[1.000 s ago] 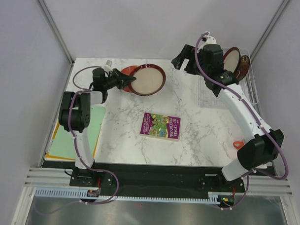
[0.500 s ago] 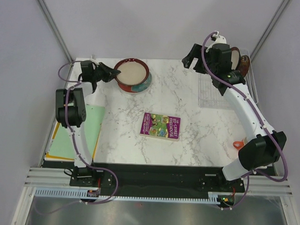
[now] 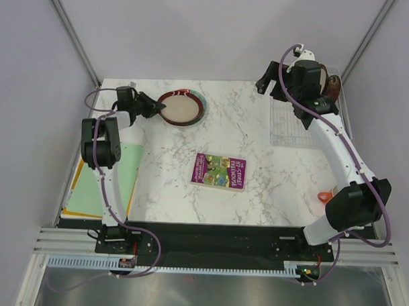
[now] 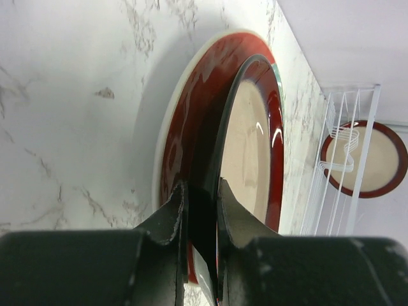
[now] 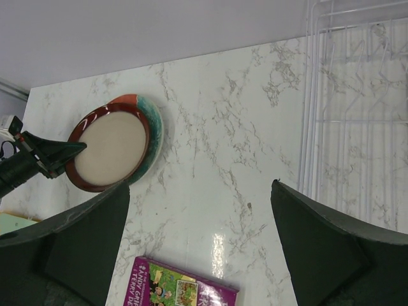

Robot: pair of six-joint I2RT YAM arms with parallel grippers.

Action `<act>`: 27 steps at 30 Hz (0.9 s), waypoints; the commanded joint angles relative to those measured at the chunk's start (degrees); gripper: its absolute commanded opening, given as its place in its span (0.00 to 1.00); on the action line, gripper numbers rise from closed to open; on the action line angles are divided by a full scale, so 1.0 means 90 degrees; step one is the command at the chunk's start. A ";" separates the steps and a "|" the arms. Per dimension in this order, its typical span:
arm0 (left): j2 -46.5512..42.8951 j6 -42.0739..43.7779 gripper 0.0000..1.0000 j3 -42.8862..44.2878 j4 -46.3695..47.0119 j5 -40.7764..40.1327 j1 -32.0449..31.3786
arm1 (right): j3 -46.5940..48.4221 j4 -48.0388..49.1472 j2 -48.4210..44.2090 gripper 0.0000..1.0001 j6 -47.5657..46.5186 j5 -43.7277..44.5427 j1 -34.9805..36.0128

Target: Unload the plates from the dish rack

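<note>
The left gripper (image 4: 201, 191) is clamped on the near rim of the dark brown plate with the cream centre (image 4: 250, 137), one finger above the rim and one below. That plate lies over the coral-red plate (image 5: 152, 127) at the back left of the marble table (image 3: 258, 148). The coral and teal edge shows around its far side. Whether the brown plate sits fully flat or hangs slightly tilted is hard to say from these views.

The right gripper (image 5: 199, 188) hovers with its jaws spread wide and nothing between them. It is above the table's back right, just beside the dish rack (image 3: 291, 126). Two plates stand upright in the rack's far end (partly hidden behind the right wrist in the top view).

A purple book (image 3: 219, 171) lies mid-table, well apart from both stacks, and a small orange cup (image 3: 324, 196) sits at the right edge.
</note>
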 commanded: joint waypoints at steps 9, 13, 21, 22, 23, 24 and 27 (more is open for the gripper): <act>0.0219 0.0111 0.29 0.0875 0.0067 0.0355 -0.0001 | 0.0389 -0.0253 0.0049 0.98 -0.0480 0.0555 -0.0142; 0.0199 0.0335 0.66 0.0933 -0.0362 0.0306 -0.0089 | 0.0515 -0.0331 0.0107 0.98 -0.0548 0.0662 -0.0162; -0.0131 0.1155 1.00 0.1051 -0.1651 -0.0220 -0.0255 | 0.1081 -0.0936 0.0400 0.98 -0.1153 0.2164 -0.0172; -0.0200 0.1243 1.00 0.1012 -0.1749 -0.0473 -0.0284 | 0.1198 -0.1063 0.0507 0.98 -0.1251 0.2466 -0.0172; -0.0288 0.1351 1.00 0.0934 -0.1866 -0.0572 -0.0294 | 0.1286 -0.1151 0.0575 0.98 -0.1416 0.2981 -0.0162; -0.0405 0.1419 1.00 0.0914 -0.2080 -0.0853 -0.0304 | 0.1364 -0.1219 0.0721 0.98 -0.1505 0.3209 -0.0162; -0.0504 0.1829 1.00 0.1060 -0.2723 -0.1488 -0.0421 | 0.1628 -0.1405 0.1014 0.98 -0.1788 0.3738 -0.0182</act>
